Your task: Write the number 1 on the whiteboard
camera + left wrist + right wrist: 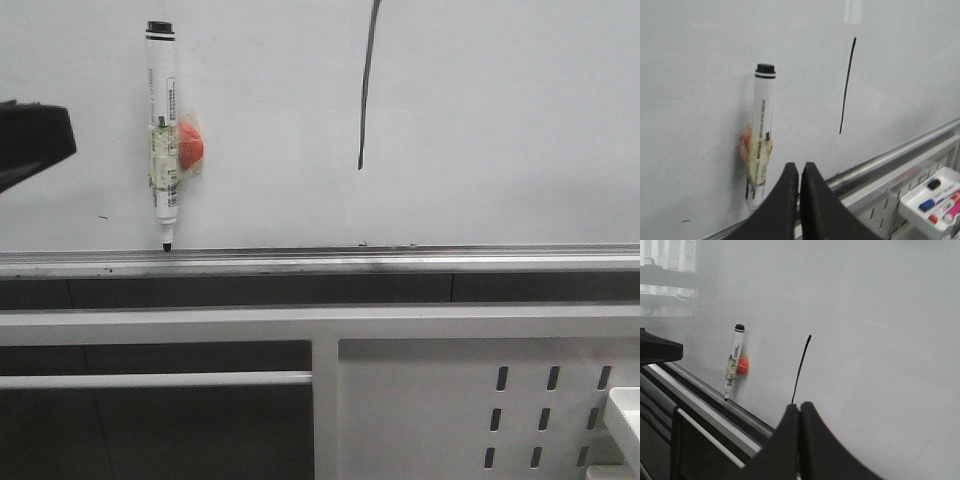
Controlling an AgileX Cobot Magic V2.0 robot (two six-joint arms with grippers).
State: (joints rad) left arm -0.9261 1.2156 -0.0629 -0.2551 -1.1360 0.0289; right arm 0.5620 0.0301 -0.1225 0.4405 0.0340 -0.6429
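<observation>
The number 1 (366, 90) is a thin dark stroke on the whiteboard (500, 120), nearly vertical with a slight slant, its upper end running out of the front view and its lower end stopping well above the silver tray rail (400, 262). In the right wrist view the stroke (801, 369) sits just beyond the right gripper (799, 412), its lower end close above the fingertips; the two black fingers are pressed together with nothing between them. In the left wrist view the stroke (847, 92) stands beyond the left gripper (800, 170) and off to one side, apart from it. That gripper's fingers are also closed against each other and hold nothing.

A white marker pen (162, 135) with a black cap on top hangs upright against the board, tip down just above the rail, with yellowish tape and a red blob (189, 147) at its middle. In the left wrist view the pen (761, 132) is just beyond the closed fingers, not touching them. Below the rail is a white perforated panel (470, 400) with slots. A white tray (935, 197) holding coloured markers sits far to the right of the left gripper, below the rail.
</observation>
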